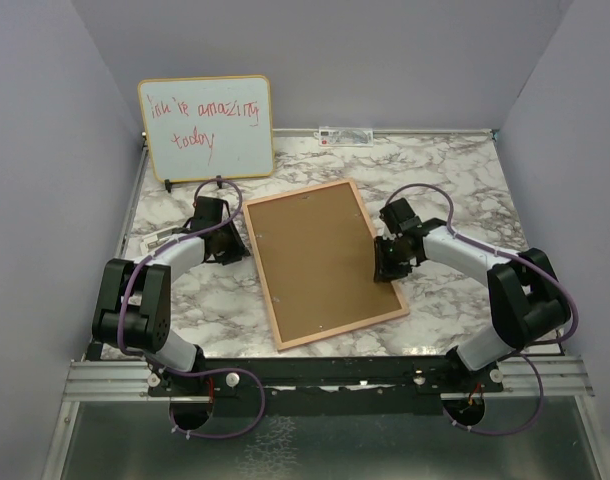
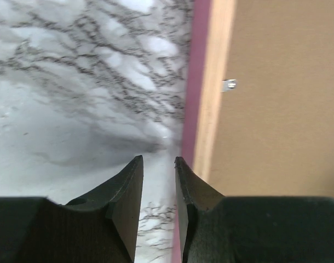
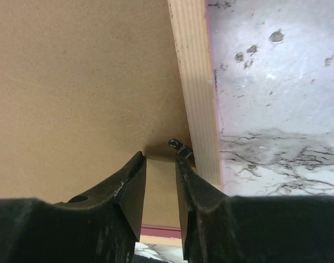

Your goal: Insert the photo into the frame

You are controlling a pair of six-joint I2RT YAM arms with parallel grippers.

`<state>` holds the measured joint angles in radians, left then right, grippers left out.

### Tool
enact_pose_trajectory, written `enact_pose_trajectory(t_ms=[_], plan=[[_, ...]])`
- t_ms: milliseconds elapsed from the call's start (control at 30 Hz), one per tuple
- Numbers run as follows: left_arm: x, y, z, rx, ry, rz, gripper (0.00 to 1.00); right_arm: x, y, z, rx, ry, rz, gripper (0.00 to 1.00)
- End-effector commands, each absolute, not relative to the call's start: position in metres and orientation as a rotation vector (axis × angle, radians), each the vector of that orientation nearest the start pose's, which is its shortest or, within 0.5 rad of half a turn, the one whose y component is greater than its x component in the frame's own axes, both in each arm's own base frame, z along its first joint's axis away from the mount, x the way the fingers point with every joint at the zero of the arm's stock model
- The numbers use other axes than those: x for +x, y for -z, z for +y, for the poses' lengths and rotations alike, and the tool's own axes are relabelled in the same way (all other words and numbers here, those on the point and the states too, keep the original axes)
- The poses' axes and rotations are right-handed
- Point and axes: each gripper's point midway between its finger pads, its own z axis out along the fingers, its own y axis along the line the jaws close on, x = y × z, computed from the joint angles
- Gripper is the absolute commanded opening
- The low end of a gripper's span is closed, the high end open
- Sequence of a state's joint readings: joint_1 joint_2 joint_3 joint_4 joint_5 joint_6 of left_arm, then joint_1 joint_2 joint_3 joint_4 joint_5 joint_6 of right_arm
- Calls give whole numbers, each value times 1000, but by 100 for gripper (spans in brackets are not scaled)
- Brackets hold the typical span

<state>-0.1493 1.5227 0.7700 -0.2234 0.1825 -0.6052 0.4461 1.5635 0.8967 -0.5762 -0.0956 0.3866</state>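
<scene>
Frame (image 1: 320, 262) w/ thin pale-wood rim, matte brown backing (image 3: 74, 82) up; L fingers (image 2: 123, 189) & R fingers (image 3: 128, 186) slightly parted, empty.

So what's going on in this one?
A picture frame lies face down on the marble table. The left gripper hovers open over the table just beside the frame's left edge. The right gripper, also open, is over the right edge, close to a small metal clip. No photo is in view.
</scene>
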Motion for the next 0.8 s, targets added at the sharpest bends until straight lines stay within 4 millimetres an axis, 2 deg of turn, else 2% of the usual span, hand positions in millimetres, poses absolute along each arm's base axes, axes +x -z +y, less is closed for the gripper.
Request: enact_pose_trajectory(t_ms=[0, 233, 433, 600, 767], plan=[[304, -15, -84, -524, 374, 2647, 31, 272, -19, 138, -21, -168, 2770, 33], [298, -9, -85, -479, 375, 2689, 30, 281, -12, 139, 82, -178, 2711, 30], [298, -7, -86, -461, 381, 2705, 29, 295, -19, 129, 141, -101, 2641, 29], [296, -5, -86, -458, 381, 2719, 29, 308, -33, 134, 119, -131, 2577, 29], [303, -15, -89, -447, 405, 2689, 30, 322, -65, 150, 69, -261, 2460, 32]])
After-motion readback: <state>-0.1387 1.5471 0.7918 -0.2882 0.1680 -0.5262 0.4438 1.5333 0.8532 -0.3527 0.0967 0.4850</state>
